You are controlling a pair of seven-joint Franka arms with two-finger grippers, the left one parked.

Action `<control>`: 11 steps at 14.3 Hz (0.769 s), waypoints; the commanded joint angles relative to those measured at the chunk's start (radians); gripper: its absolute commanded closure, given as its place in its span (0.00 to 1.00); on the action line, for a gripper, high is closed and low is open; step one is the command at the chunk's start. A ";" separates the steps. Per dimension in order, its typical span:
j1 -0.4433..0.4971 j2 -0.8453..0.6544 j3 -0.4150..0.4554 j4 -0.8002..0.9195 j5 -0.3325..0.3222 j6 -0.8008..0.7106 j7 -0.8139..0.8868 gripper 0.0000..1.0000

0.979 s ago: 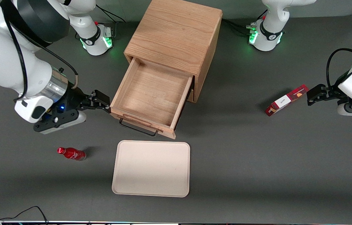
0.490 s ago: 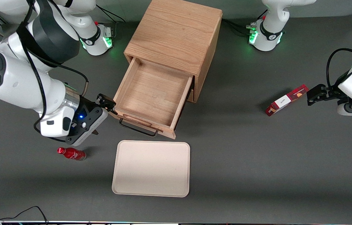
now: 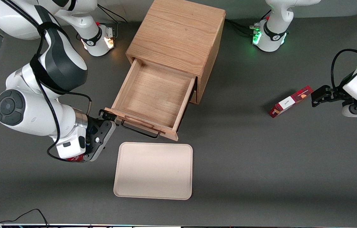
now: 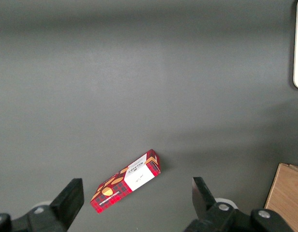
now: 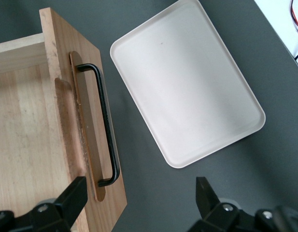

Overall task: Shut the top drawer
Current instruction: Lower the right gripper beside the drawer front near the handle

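The top drawer (image 3: 154, 95) of the light oak cabinet (image 3: 178, 34) stands pulled far out and is empty. Its thin black wire handle (image 3: 140, 129) faces the front camera. My right gripper (image 3: 110, 117) is at the drawer front's corner toward the working arm's end, level with the front panel. In the right wrist view its fingers (image 5: 71, 198) stand wide apart and hold nothing. One is over the drawer front (image 5: 91, 188) near the handle's end (image 5: 106, 130), the other is over bare table. The gripper (image 5: 139, 200) is open. The lower drawer is hidden under the top one.
A cream tray (image 3: 153, 171) lies nearer the front camera than the drawer, and shows in the right wrist view (image 5: 187, 82). A red bottle (image 3: 75, 158) is almost hidden under my wrist. A red box (image 3: 290, 101) lies toward the parked arm's end, also in the left wrist view (image 4: 127, 181).
My gripper has swung from beside the drawer's side wall to its front corner, nearer the front camera. The wrist now covers the red bottle. The drawer stays open.
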 commanded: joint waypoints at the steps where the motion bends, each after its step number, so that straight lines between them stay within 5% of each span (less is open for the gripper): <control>1: 0.011 0.030 0.006 0.053 -0.021 -0.037 -0.029 0.00; 11: 0.017 0.159 0.025 0.057 0.035 -0.011 -0.018 0.00</control>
